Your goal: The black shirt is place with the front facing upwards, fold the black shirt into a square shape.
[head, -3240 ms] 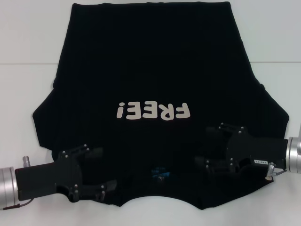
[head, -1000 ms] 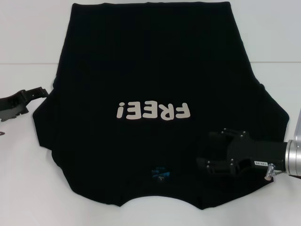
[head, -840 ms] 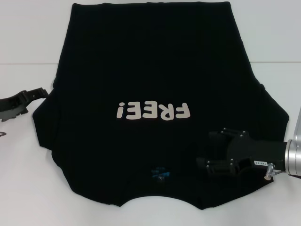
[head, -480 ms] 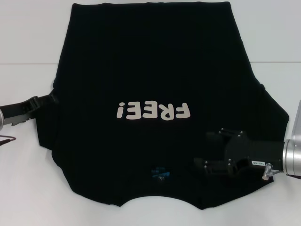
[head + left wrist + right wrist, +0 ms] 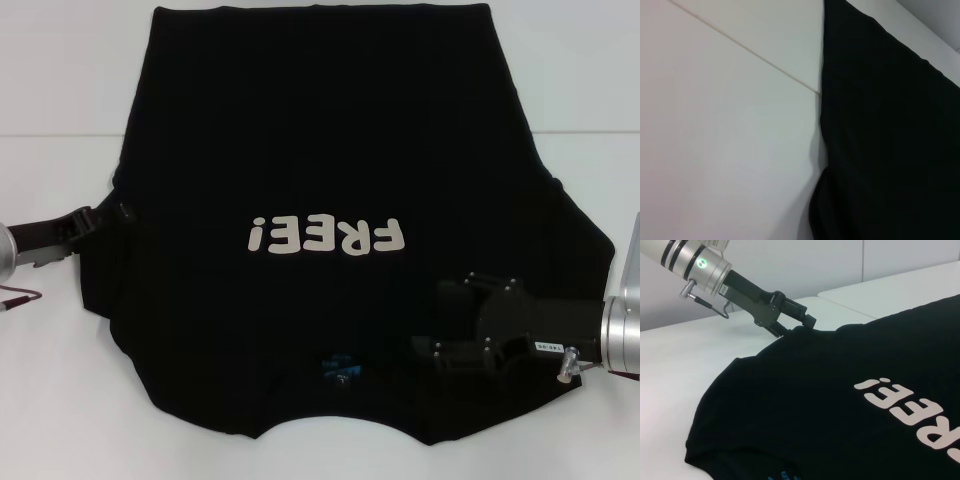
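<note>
The black shirt [image 5: 320, 120] lies spread flat on the white table, front up, with its collar toward me. The cream "FREE!" letters [image 5: 325, 236] read upside down, and the blue neck label [image 5: 340, 368] shows at the collar. My left gripper [image 5: 110, 213] reaches in from the left and touches the shirt's edge where the left sleeve meets the body. The right wrist view shows that left gripper [image 5: 800, 322] at the cloth's rim. My right gripper [image 5: 445, 318] hovers open over the shirt's right shoulder, holding nothing. The left wrist view shows only the shirt's edge [image 5: 880, 125].
The white table [image 5: 60, 330] has a thin seam [image 5: 60, 136] running across it, and the seam [image 5: 745, 50] also shows in the left wrist view. Bare tabletop lies on both sides of the shirt. A pale wall [image 5: 790, 265] rises behind the table.
The left arm left the collar area, swung out to the left, then slid back in to the shirt's left sleeve edge. The right gripper shifted slightly and stayed open.
</note>
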Controlling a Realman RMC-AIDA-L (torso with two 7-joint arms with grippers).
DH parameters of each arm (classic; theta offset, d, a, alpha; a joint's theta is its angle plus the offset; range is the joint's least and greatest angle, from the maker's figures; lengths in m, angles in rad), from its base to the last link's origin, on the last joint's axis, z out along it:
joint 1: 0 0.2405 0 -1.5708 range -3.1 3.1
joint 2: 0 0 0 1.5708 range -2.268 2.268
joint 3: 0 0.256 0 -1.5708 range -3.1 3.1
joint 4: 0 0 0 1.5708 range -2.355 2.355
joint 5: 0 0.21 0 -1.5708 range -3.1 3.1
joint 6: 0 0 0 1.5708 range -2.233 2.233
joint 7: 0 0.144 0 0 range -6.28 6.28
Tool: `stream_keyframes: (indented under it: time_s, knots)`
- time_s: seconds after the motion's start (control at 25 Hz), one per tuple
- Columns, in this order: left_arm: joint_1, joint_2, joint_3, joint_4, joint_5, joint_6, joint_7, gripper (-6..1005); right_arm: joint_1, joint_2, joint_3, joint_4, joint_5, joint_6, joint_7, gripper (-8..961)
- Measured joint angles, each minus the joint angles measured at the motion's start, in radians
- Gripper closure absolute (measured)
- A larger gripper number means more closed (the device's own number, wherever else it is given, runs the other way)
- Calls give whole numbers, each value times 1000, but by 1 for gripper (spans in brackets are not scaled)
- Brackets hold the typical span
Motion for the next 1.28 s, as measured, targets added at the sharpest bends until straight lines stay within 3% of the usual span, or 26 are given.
stream_keyframes:
  time_s: [0.44,0.84,1.0,1.28]
  knots:
    - [-1,6,11,-4,7,-4,-28,109,0,0,0,0,0,-5,2,22]
    - [3,9,26,-8,11,-26,-21,286,0,0,0,0,0,-7,3,22]
    - [5,11,26,-8,12,-28,-16,524,0,0,0,0,0,-9,3,22]
    - [1,11,26,-9,12,-28,-8,844,0,0,0,0,0,-9,3,22]
